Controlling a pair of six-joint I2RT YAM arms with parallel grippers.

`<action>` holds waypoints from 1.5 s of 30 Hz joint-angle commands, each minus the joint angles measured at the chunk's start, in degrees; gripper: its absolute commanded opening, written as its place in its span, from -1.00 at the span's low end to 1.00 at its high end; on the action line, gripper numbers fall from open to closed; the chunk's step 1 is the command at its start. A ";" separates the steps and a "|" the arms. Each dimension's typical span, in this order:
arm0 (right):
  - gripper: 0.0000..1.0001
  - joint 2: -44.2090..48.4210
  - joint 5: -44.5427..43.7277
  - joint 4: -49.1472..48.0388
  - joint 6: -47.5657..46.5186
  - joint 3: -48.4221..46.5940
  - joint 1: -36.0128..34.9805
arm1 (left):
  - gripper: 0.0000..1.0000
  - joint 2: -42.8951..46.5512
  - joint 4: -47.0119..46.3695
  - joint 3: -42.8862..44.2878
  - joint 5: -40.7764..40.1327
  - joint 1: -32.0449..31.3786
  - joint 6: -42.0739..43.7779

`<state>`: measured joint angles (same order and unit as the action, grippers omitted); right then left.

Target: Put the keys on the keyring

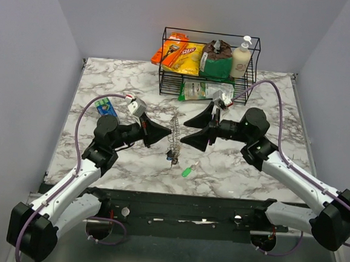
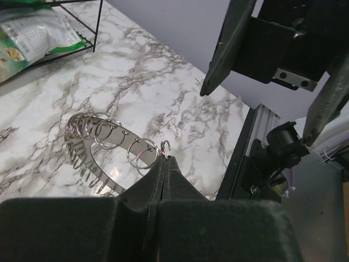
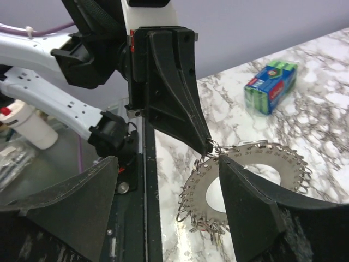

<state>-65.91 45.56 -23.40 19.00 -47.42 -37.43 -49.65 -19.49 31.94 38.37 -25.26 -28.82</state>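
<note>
The keyring (image 1: pixel 173 134) is a silvery metal disc hung with many small rings, held upright on edge above the marble table (image 1: pixel 100 155). My left gripper (image 1: pixel 167 136) is shut on one ring at its rim (image 2: pixel 165 158). In the left wrist view the keyring (image 2: pixel 103 147) stretches away from the pinched ring. My right gripper (image 1: pixel 182 133) is open just right of it. In its own view the right gripper (image 3: pixel 167 161) has one finger on each side of the disc's edge (image 3: pixel 204 188), not closed on it. A few small keys (image 3: pixel 215 225) hang from the lower rings. A green-headed key (image 1: pixel 187 170) lies loose on the table below.
A black wire basket (image 1: pixel 167 76) at the back holds snack bags and a soap bottle (image 1: pixel 241 58). A green-and-white bag (image 1: pixel 205 91) lies on its lower shelf. A blue and green box (image 1: pixel 106 107) sits at the left, behind the left arm.
</note>
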 commanded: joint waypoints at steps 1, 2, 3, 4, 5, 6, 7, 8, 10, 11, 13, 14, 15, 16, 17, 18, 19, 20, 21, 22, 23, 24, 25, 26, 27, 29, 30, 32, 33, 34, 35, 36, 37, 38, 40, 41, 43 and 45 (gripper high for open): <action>0.63 -1.85 5.41 -3.67 2.09 -2.41 -0.01 | -1.00 2.36 -5.39 2.42 5.83 -0.32 -0.80; 0.63 -2.03 5.85 -3.85 2.35 -2.50 -0.01 | -1.00 2.71 -5.39 2.51 6.27 -0.32 -0.80; 0.63 -2.03 6.12 -4.11 2.35 -2.42 -0.10 | -1.00 2.71 -5.39 2.51 6.63 -0.32 -0.80; 0.63 -2.12 6.29 -4.55 2.35 -2.42 -0.10 | -1.00 2.80 -5.39 2.60 6.80 -0.32 -0.89; 0.63 -2.47 6.29 -4.55 2.18 -2.33 0.07 | -1.00 2.98 -4.95 2.68 6.72 -0.23 -0.80; 0.63 -2.47 6.12 -4.38 2.09 -2.33 -0.01 | -1.00 2.98 -4.77 2.68 6.63 -0.32 -0.80; 0.63 -2.56 6.21 -4.20 2.00 -2.33 -0.01 | -1.00 2.98 -4.77 2.77 6.80 -0.32 -0.89; 0.63 -2.64 5.95 -4.11 1.83 -2.24 -0.01 | -1.00 2.98 -4.69 2.77 7.07 -0.32 -0.89; 0.63 -2.82 5.59 -4.11 1.74 -1.89 -0.01 | -1.00 2.98 -4.77 2.60 7.42 -0.32 -0.98; 0.62 -2.99 5.42 -4.11 1.56 -1.89 -0.01 | -1.00 2.98 -4.86 2.51 7.60 -0.32 -0.80; 0.62 -3.61 5.33 -4.20 1.47 -1.80 -0.01 | -1.00 3.07 -4.86 2.42 8.21 -0.32 -0.98; 0.61 -3.79 5.50 -4.29 1.47 -1.80 -0.01 | -1.00 2.98 -4.86 2.51 8.56 -0.41 -0.98; 0.61 -4.05 5.76 -4.46 1.65 -1.80 -0.01 | -1.00 2.98 -4.95 2.60 9.09 -0.41 -1.15; 0.61 -4.23 6.03 -5.51 1.91 -1.71 -0.01 | -1.00 2.98 -4.95 2.68 9.53 -0.41 -1.07; 0.60 -4.23 6.64 -6.21 2.52 -1.45 -0.01 | -1.00 3.07 -4.95 2.68 9.62 -0.50 -1.15; 0.59 -4.31 6.99 -6.74 2.70 -1.36 -0.01 | -1.00 3.07 -4.95 2.77 9.71 -0.58 -1.15; 0.59 -4.40 7.26 -7.53 2.88 -1.45 -0.01 | -1.00 3.07 -4.95 2.95 10.14 -0.67 -1.24; 0.58 -4.49 8.22 -7.89 3.32 -1.45 -0.01 | -1.00 2.89 -5.04 3.12 10.41 -0.67 -1.59; 0.58 -4.58 8.58 -8.33 3.41 -1.45 -0.01 | -1.00 2.72 -5.12 3.21 10.84 -0.85 -1.85; 0.54 -4.84 9.01 -9.20 3.49 -1.36 -0.01 | -1.00 2.63 -5.21 3.39 11.46 -0.85 -1.86; 0.50 -4.84 9.98 -9.64 3.76 -1.36 -0.01 | -1.00 2.45 -5.47 3.48 11.64 -1.02 -1.94; 0.50 -5.10 10.51 -10.00 3.76 -1.27 -0.01 | -1.00 2.45 -5.65 3.48 11.64 -1.02 -2.12; 0.49 -5.28 10.95 -10.52 3.93 -1.45 -0.01 | -1.00 2.54 -5.83 3.56 11.55 -1.11 -2.21; 0.49 -5.63 11.74 -10.44 4.11 -1.54 -0.01 | -1.00 2.45 -6.09 3.56 11.64 -1.11 -2.29; 0.49 -5.89 12.00 -10.44 4.11 -1.62 -0.01 | -1.00 2.45 -6.18 3.65 11.64 -1.11 -2.47; 0.48 -6.60 13.06 -10.53 4.20 -1.71 -0.01 | -1.00 2.45 -6.26 3.91 11.99 -1.37 -2.56; 0.48 -6.86 13.24 -10.61 4.20 -1.63 -0.10 | -1.00 2.36 -6.27 4.00 11.99 -1.46 -2.65; 0.48 -7.39 13.94 -10.62 4.46 -1.71 -0.01 | -1.00 2.01 -6.27 4.18 11.90 -1.55 -2.73; 0.47 -7.83 14.12 -10.62 4.46 -1.89 -0.01 | -1.00 1.92 -6.27 4.27 11.99 -1.64 -2.73; 0.47 -7.92 14.20 -10.35 4.46 -1.89 0.08 | -1.00 1.66 -6.27 4.44 12.08 -1.73 -2.91; 0.47 -8.09 14.20 -10.44 4.46 -1.71 -0.10 | -1.00 1.22 -6.27 4.53 12.17 -1.73 -2.91; 0.47 -8.18 14.20 -10.53 4.46 -1.63 -0.01 | -1.00 1.13 -6.27 4.53 12.25 -1.99 -2.91; 0.47 -8.27 14.12 -10.61 4.55 -1.45 -0.01 | -1.00 0.96 -6.35 4.53 12.26 -2.08 -2.91; 0.47 -8.36 14.12 -10.53 4.29 -1.54 -0.10 | -1.00 0.78 -6.44 4.53 12.17 -2.17 -2.91; 0.45 -8.53 14.12 -9.92 4.20 -1.71 -0.01 | -1.00 0.69 -6.53 4.71 12.08 -2.34 -2.91; 0.41 -8.53 13.94 -9.48 3.68 -1.71 -0.01 | -1.00 0.78 -6.36 4.79 12.17 -2.43 -2.91; 0.40 -7.75 13.07 -8.95 3.15 -1.45 -0.01 | -1.00 0.78 -5.83 5.06 12.17 -2.43 -2.47; 0.40 -7.22 12.27 -8.95 2.71 -1.10 -0.01 | -1.00 0.87 -5.48 4.97 12.08 -2.61 -1.95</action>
<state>-73.87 57.80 -32.45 22.87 -48.27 -37.43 -49.23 -22.63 34.28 49.15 -27.44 -31.18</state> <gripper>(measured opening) 0.703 0.009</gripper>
